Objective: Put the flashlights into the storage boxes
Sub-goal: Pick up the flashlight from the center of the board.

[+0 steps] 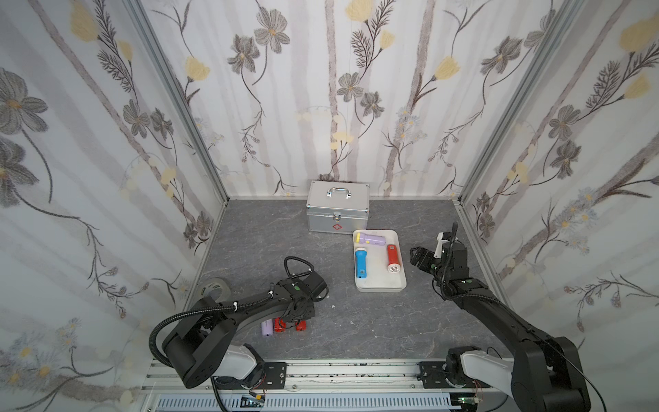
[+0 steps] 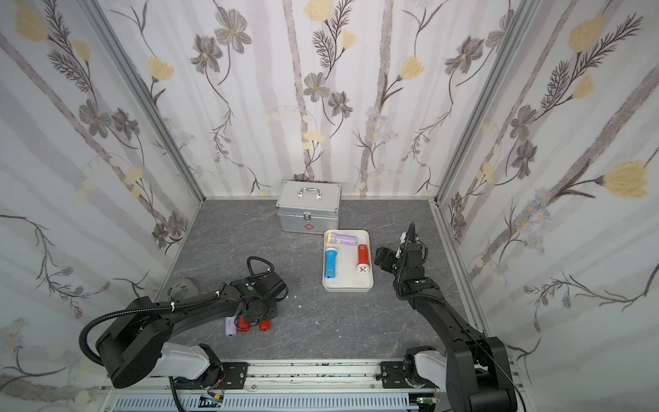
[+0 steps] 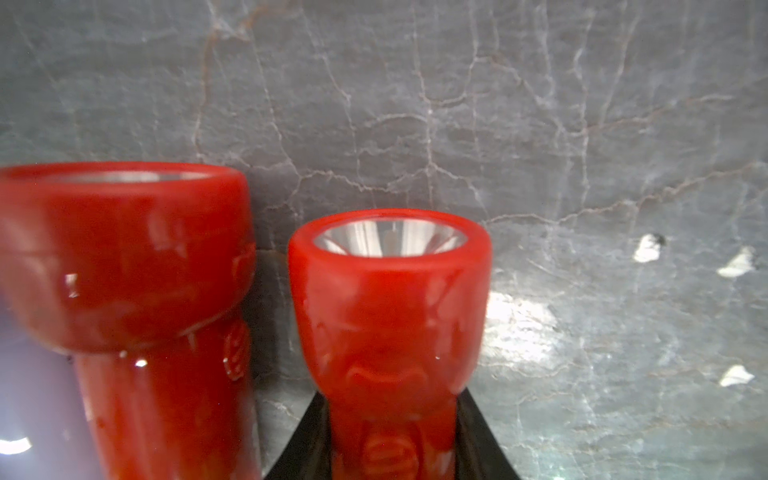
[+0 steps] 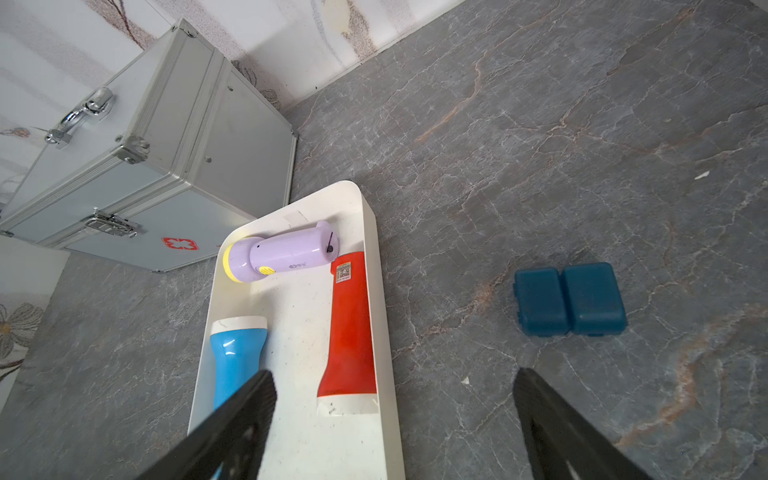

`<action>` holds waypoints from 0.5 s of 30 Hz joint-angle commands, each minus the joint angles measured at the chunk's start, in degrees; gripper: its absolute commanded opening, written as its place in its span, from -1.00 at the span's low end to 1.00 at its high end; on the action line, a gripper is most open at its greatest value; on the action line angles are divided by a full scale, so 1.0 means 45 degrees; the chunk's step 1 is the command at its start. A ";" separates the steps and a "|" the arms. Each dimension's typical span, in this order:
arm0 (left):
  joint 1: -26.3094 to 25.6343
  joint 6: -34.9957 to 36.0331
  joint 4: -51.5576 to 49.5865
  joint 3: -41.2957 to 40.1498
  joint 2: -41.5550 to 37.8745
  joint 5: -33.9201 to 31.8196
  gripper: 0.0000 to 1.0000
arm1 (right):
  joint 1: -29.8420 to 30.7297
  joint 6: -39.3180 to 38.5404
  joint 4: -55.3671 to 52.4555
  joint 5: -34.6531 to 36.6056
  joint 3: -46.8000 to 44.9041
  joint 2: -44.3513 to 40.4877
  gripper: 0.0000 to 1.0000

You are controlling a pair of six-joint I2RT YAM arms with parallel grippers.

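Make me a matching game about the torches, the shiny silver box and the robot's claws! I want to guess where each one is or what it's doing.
Things
1. blue flashlight
2. all-red flashlight at the middle of the left wrist view
3. silver case
4. right gripper

Places and states
A. open, holding nothing
B. lid closed, handle on top, behind the white tray
C. lying in the white tray
D. clamped in the left gripper

Right pairs: 1-C, 2-D, 3-B, 4-A.
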 commanded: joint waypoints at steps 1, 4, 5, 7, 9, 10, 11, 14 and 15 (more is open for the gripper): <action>-0.0039 0.0226 -0.0691 0.0860 -0.0336 -0.0171 -0.48 | -0.0016 -0.0178 0.0037 0.0307 0.0104 -0.0108 0.81; -0.0142 0.0661 -0.1633 0.2352 -0.0751 -0.0339 -0.47 | -0.0055 -0.0197 0.0033 0.0381 0.0029 -0.0201 0.81; -0.0145 0.0825 -0.1830 0.2940 -0.0776 -0.0362 -0.46 | -0.0089 -0.0197 0.0068 0.0408 -0.0014 -0.0221 0.82; -0.0168 0.1173 -0.2019 0.4082 -0.0610 -0.0356 -0.45 | -0.0151 -0.0178 0.0134 0.0411 -0.0127 -0.0240 0.82; -0.0155 0.1529 -0.2061 0.5246 -0.0124 -0.0332 -0.44 | -0.0228 -0.0161 0.0195 0.0389 -0.0208 -0.0261 0.82; -0.0157 0.1723 -0.2054 0.5901 0.0313 -0.0305 -0.44 | -0.0267 -0.0158 0.0190 0.0377 -0.0259 -0.0280 0.82; -0.0174 0.1912 -0.2081 0.6545 0.0826 -0.0280 -0.44 | -0.0316 -0.0159 0.0171 0.0346 -0.0285 -0.0309 0.82; -0.0205 0.2322 -0.2174 0.8728 0.2649 0.0115 -0.45 | -0.0458 -0.0195 0.0110 0.0313 -0.0354 -0.0443 0.83; -0.0266 0.2454 -0.2162 0.9422 0.3234 0.0242 -0.46 | -0.0492 -0.0226 0.0061 0.0313 -0.0353 -0.0502 0.83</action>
